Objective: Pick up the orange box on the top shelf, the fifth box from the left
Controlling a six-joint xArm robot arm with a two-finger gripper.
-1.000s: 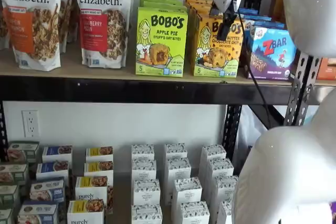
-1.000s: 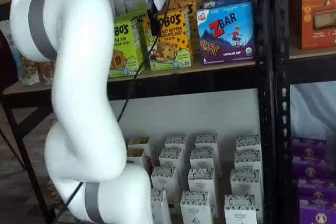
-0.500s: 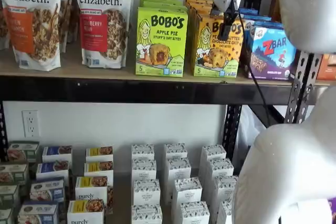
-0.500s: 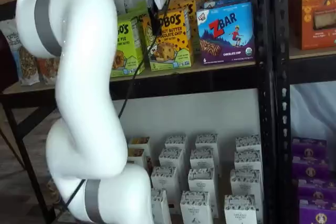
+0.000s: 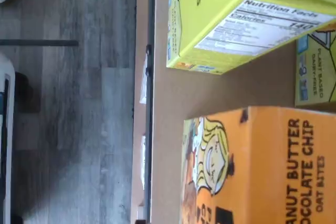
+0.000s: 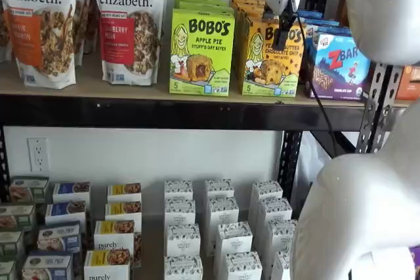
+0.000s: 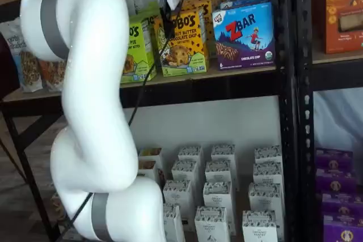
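The orange box (image 6: 268, 57) stands upright on the top shelf (image 6: 131, 90), between a lime-green Bobo's carton (image 6: 201, 52) and a blue ZBar box (image 6: 341, 63). It also shows in a shelf view (image 7: 184, 42) and fills a corner of the wrist view (image 5: 262, 166). My gripper (image 6: 286, 27) hangs from above in front of the orange box's upper front face. It also shows in a shelf view (image 7: 165, 22). Its black fingers show side-on with no plain gap and no box between them.
Two Purely Elizabeth granola bags (image 6: 128, 24) stand left on the top shelf. Small white cartons (image 6: 220, 227) fill the lower level. A black upright post (image 7: 286, 83) stands right of the ZBar box (image 7: 245, 35). The white arm (image 7: 91, 100) fills the foreground. The wrist view shows the green carton (image 5: 236, 19) and the shelf's black rail (image 5: 149, 129).
The gripper has stayed in place in front of the orange box. The arm's elbow has shifted a little to the right. The boxes have not moved.
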